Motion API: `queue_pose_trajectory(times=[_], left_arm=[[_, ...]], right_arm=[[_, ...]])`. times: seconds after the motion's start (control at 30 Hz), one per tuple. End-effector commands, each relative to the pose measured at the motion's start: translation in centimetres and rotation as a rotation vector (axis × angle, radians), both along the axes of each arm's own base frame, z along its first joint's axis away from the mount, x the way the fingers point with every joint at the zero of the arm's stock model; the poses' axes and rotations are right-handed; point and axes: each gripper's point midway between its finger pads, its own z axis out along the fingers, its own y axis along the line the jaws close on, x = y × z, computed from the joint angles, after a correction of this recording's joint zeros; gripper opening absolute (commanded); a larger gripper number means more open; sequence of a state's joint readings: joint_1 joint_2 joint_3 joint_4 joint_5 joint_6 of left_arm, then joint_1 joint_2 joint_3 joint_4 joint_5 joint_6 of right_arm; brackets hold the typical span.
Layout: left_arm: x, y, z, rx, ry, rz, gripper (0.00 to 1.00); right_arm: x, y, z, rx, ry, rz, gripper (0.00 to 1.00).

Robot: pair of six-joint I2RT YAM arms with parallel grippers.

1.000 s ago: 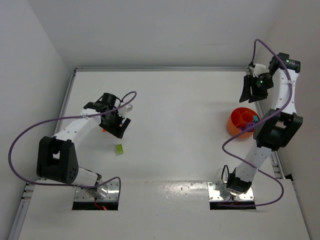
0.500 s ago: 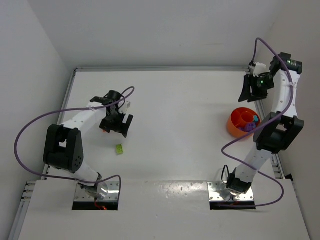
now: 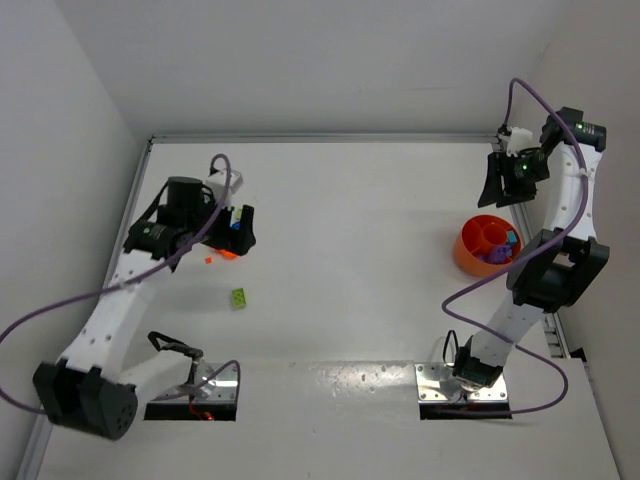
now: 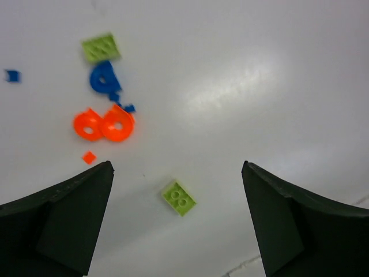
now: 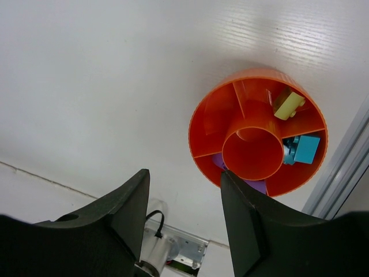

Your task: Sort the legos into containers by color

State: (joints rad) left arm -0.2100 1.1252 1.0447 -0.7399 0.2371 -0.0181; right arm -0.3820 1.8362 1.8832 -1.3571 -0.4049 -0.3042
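Observation:
My left gripper (image 3: 237, 228) hangs open and empty above a scatter of legos on the left of the table. Its wrist view shows a lime brick (image 4: 179, 198) between the fingers, two joined orange round pieces (image 4: 104, 124), a tiny orange bit (image 4: 89, 156), a blue piece (image 4: 104, 78), a small blue bit (image 4: 11, 75) and a second lime brick (image 4: 101, 47). The top view shows the lime brick (image 3: 239, 297) and orange pieces (image 3: 226, 254). My right gripper (image 3: 505, 176) is open and empty, high beyond the orange tub (image 3: 462, 250). The tub (image 5: 197, 124) holds a lime brick (image 5: 288, 105), a teal brick (image 5: 305, 149) and purple pieces (image 5: 255, 186).
The tub stands close to the table's right rail (image 5: 340, 167). White walls close in the table on the left, back and right. The arm bases and their metal plates (image 3: 465, 385) sit at the near edge. Purple cables loop beside both arms.
My left arm has risen and swung, carrying its gripper up and back off the legos, so the orange pieces now show. The right arm has hardly moved.

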Motion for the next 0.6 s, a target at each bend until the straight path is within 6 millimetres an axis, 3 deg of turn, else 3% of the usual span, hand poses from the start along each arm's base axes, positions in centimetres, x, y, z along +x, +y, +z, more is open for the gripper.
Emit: queue_pose_trajectory(times=[0.0, 0.07, 0.1, 0.17, 0.2, 0.3, 0.37, 0.4, 0.43, 0.47, 0.5, 0.57], left_arm=[[1.8, 1.5, 5.3, -0.007, -0.230, 0.129, 1.00], [2.1, 2.4, 4.5, 0.086, -0.232, 0.096, 1.00], [2.0, 1.4, 4.2, 0.085, -0.224, -0.004, 1.00], [1.1, 1.0, 2.3, 0.160, -0.166, -0.169, 0.89], [0.4, -0.2, 1.3, 0.140, -0.126, -0.280, 0.79], [-3.5, -0.6, -2.2, 0.240, -0.113, -0.661, 0.76], [-6.0, 0.9, -5.3, 0.347, -0.117, -0.802, 0.76], [-6.5, 2.0, -6.3, 0.457, -0.178, -0.967, 0.77], [-8.4, 3.0, -8.7, 0.507, -0.150, -1.098, 0.77], [-9.9, 3.9, -9.6, 0.557, -0.154, -1.217, 0.77], [-9.8, 4.6, -10.3, 0.657, -0.231, -1.400, 0.77], [-10.6, 5.4, -12.1, 0.715, -0.245, -1.541, 0.77]], right_arm=[[-1.2, 0.5, 1.4, -0.003, -0.012, 0.030, 0.53], [-0.9, 0.7, 1.4, -0.004, -0.014, 0.039, 0.53], [-0.7, 0.6, 1.3, -0.003, -0.012, 0.039, 0.53], [-0.6, 0.8, 1.4, 0.008, -0.017, 0.042, 0.53], [-0.5, 0.8, 1.1, 0.012, -0.009, 0.042, 0.53], [-0.5, 0.9, 1.1, 0.017, -0.015, 0.052, 0.53], [-0.6, 1.1, 0.9, 0.029, -0.009, 0.054, 0.53], [-0.7, 1.1, 0.6, 0.033, 0.001, 0.054, 0.53], [-0.7, 1.1, 0.6, 0.033, 0.001, 0.054, 0.53], [-0.7, 1.1, 0.6, 0.033, 0.001, 0.054, 0.53], [-0.8, 1.3, 0.1, 0.050, 0.014, 0.056, 0.52], [-0.6, 1.5, -0.1, 0.063, 0.019, 0.058, 0.52]])
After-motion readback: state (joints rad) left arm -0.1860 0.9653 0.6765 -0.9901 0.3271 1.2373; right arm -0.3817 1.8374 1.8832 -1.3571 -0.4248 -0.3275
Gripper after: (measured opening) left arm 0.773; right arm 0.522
